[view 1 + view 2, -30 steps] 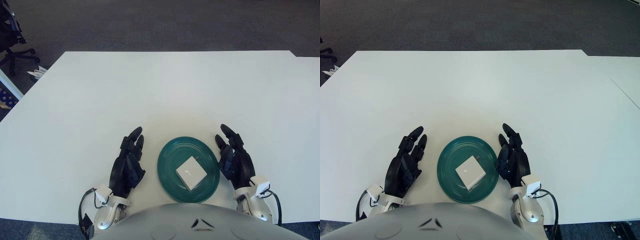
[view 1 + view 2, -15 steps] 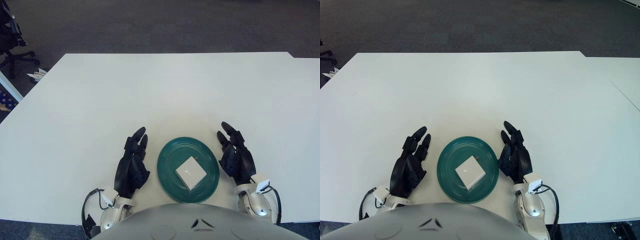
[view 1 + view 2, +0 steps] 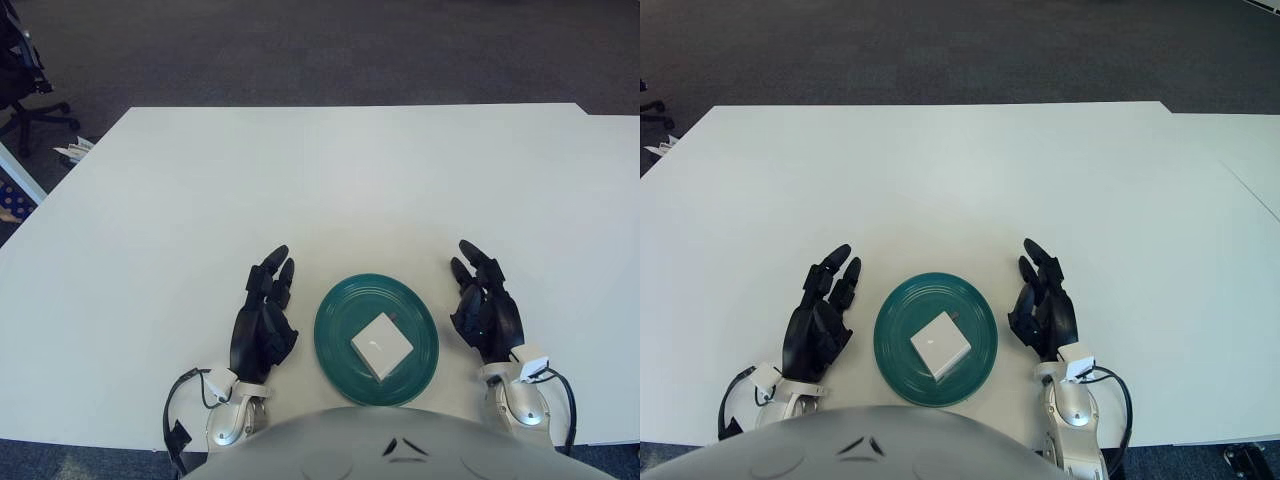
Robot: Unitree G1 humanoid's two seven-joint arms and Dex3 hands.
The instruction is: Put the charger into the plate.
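A white square charger (image 3: pixel 381 345) lies flat inside the dark green plate (image 3: pixel 335 360) near the table's front edge. My left hand (image 3: pixel 264 320) shows just left of the plate, fingers stretched forward and holding nothing. My right hand (image 3: pixel 486 310) shows to the right of the plate, a small gap between them, its fingers also extended and empty. Neither hand touches the charger or the plate.
The white table (image 3: pixel 330 180) stretches far ahead and to both sides. An office chair base (image 3: pixel 25 100) and dark carpet lie beyond the table's far left corner. A second table edge (image 3: pixel 1250 150) shows at the right.
My right hand has shifted to the right, away from the plate. My left hand moved slightly. The charger and plate stay where they were.
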